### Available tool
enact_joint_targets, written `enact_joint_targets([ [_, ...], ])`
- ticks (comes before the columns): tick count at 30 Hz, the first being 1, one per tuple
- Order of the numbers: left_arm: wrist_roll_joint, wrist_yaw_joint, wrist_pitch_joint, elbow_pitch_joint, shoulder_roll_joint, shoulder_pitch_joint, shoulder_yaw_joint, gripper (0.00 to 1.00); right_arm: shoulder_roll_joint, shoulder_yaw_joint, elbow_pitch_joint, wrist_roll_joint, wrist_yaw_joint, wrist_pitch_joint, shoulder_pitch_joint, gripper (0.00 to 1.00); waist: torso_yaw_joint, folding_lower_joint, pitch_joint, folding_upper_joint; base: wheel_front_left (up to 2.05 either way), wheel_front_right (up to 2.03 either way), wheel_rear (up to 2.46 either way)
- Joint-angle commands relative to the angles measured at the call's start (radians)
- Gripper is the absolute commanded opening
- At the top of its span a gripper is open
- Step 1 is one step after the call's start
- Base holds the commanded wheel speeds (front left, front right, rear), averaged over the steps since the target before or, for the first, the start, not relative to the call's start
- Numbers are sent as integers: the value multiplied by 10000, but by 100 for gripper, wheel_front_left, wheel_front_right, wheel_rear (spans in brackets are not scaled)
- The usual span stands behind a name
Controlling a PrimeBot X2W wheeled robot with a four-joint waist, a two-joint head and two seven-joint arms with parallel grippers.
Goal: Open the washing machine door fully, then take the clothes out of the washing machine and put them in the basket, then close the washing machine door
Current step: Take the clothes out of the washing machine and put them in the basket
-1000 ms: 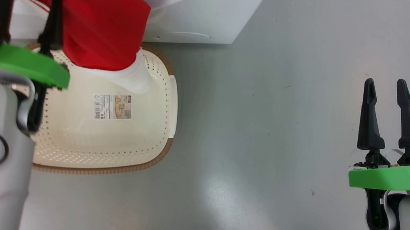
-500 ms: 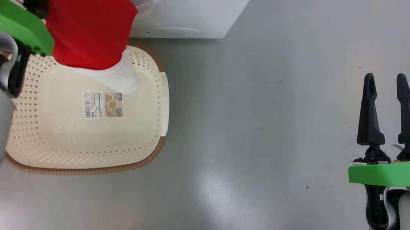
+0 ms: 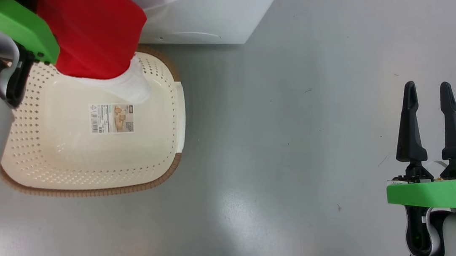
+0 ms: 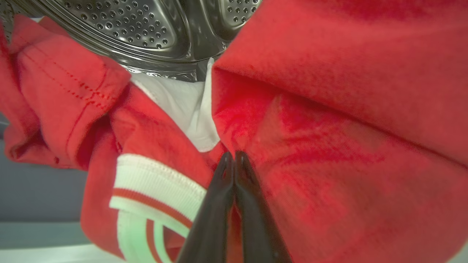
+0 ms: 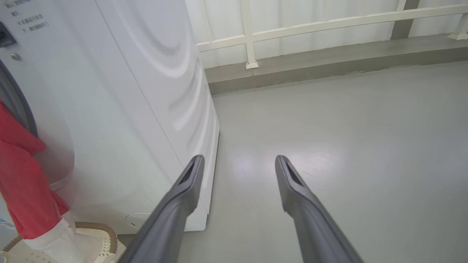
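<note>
Glossy grey floor [image 3: 295, 131], white railing [image 5: 248, 36] standing on a raised grey kerb [image 5: 329, 54] at its edge

The floor [image 3: 295, 131] is smooth, grey and slightly glossy, with a pale patch of glare near its middle in the head view. Two things stand directly on it. The white washer [image 3: 206, 15] sits at the far side, its base flat on the floor. The cream basket [image 3: 91, 175], with a brown rim and perforated walls, stands upright just in front of the washer's lower front. Its far rim is very close to the base, and whether they touch cannot be told. To the right of both, the floor shows a few small dark specks [image 3: 338, 207] and a faint scratch [image 3: 383, 159]. In the right wrist view it ends at a low grey kerb [image 5: 329, 54].
</note>
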Motion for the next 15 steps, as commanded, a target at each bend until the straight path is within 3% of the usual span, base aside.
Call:
enact_joint_targets([
  [1,-146,-53,-74,-4,529,-105,8,0,5,225,-250,-5,65,-63,109,100,16,0,2,-1,0,0,0],
  [7,-513,-53,-110,77,606,-36,-253,0,5,188,-258,-34,65,-63,130,100,79,0,-29,-1,0,0,0],
  [15,-445,22,-117,-655,701,759,349,0,5,107,-297,-44,65,-63,181,100,181,0,-78,-1,0,0,0],
])
